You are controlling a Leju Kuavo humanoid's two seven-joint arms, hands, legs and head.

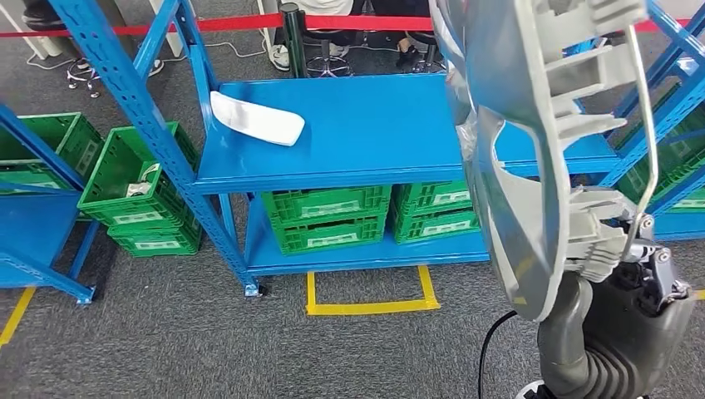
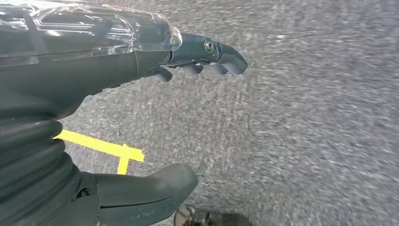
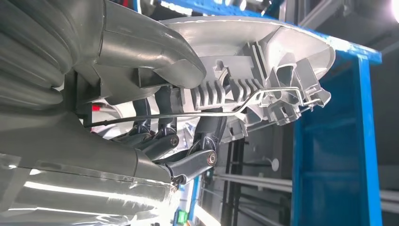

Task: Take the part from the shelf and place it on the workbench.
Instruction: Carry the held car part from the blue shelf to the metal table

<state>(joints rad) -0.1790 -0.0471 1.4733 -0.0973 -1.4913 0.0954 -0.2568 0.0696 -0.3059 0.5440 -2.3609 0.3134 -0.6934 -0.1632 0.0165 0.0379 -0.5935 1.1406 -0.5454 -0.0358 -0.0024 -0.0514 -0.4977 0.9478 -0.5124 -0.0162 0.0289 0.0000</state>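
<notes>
Head view, right arm: on my right side of the head view I have the right hand (image 1: 611, 237) raised, fingers wrapped around the lower end of a large grey moulded plastic part (image 1: 532, 141). The part stands close to upright and fills the right of the picture up to the top edge; a thin wire clip (image 1: 644, 116) runs down its ribbed side.
Head view, shelf: a blue steel shelf (image 1: 374, 133) stands ahead of me. A second, white curved part (image 1: 256, 118) lies flat near the left end of its top board, well apart from the part I hold. Green crates (image 1: 326, 218) sit on the lower board, and more green crates (image 1: 137, 187) are stacked to the left of the upright.
Head view, floor: grey carpet with a yellow taped square (image 1: 370, 295) just in front of the shelf; red barrier tape (image 1: 241, 23) crosses behind it.
Left wrist view, left hand: my left hand (image 2: 141, 108) hangs over the grey carpet, thumb and dark fingers (image 2: 221, 59) well apart, nothing between them. Yellow floor tape (image 2: 101, 147) shows beside it.
Right wrist view, right hand: thumb (image 3: 150, 47) pressed on the part's ribbed inner side, dark fingers (image 3: 164, 122) curled against the ribbed inner face, so the part is clamped between them. The wire clip crosses in front of the fingers. A blue shelf post (image 3: 336, 141) stands behind.
</notes>
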